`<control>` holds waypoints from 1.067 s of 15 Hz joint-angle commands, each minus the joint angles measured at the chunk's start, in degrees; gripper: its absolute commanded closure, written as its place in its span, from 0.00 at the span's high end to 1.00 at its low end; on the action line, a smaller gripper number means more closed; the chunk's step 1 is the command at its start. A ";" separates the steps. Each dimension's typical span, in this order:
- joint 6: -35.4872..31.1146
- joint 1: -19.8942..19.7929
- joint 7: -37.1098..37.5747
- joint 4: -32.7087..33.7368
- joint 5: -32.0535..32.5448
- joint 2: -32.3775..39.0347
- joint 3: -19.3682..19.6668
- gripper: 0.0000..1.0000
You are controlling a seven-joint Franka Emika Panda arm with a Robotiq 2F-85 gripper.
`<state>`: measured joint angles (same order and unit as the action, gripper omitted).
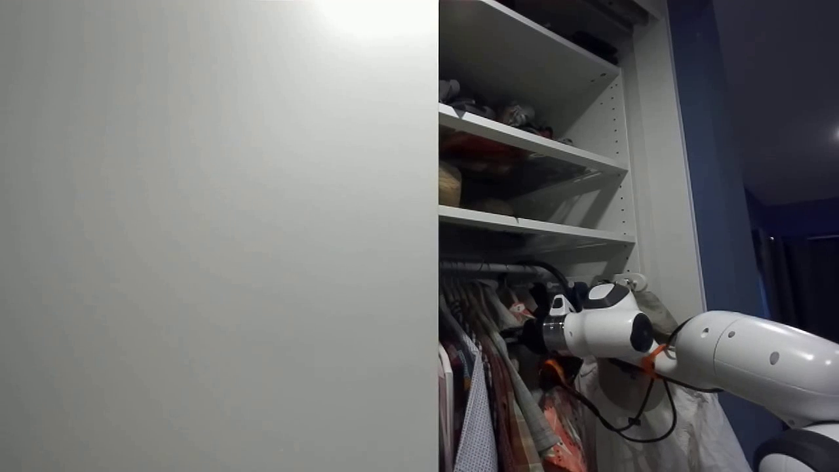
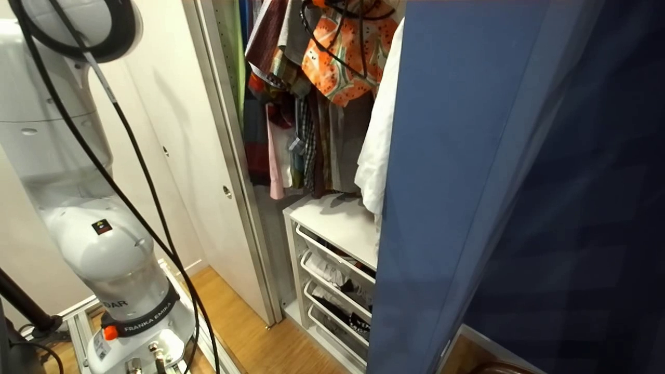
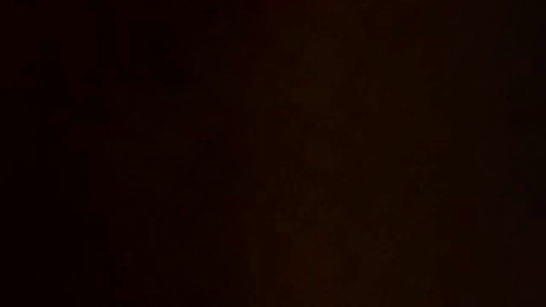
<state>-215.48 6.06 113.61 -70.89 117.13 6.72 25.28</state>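
Hanging below the rail, among other clothes: grey garment, just beside the pincer. Pincer: closed narrow; whether cloth is pinched, cannot tell. Handling, judged: light, soft, limp; best held at the shoulder.

A panel hides the left ends of shelves. The tips of the pincer blur into clothes. The wrist view is too dark to read.

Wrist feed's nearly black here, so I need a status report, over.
Fingers shut, right by hanging clothes; contact or grip unclear. Black cable looping in front of watermelon-print garment.
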 commanded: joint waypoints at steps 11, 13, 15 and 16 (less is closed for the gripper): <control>-14.70 -1.18 36.95 22.51 -0.78 12.11 5.66 0.04; -14.88 -0.84 39.64 24.15 -0.21 12.41 6.55 0.04; -13.79 -0.86 40.99 25.09 -0.78 12.43 7.09 0.08; -12.97 -0.75 42.31 25.39 -0.80 12.31 7.39 0.07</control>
<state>-228.80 5.31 150.41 -51.21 116.46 17.27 31.51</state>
